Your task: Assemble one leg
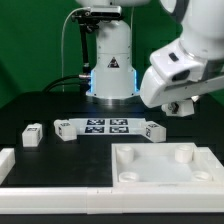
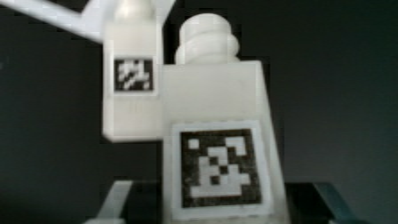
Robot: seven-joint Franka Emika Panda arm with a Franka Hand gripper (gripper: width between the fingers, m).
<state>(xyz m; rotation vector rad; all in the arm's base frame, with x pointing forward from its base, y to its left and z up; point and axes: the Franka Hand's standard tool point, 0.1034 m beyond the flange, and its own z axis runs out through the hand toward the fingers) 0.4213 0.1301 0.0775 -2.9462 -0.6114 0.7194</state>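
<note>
Claw [image 2: 217, 203], closed on the leg [image 2: 217, 110], leg between its fingers

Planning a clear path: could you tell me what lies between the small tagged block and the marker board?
Another tagged white block separates the leg from the marker board, as the exterior view shows.

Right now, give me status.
Gripper shut on the leg, up off the table. Nothing seen between it and the tray.
</note>
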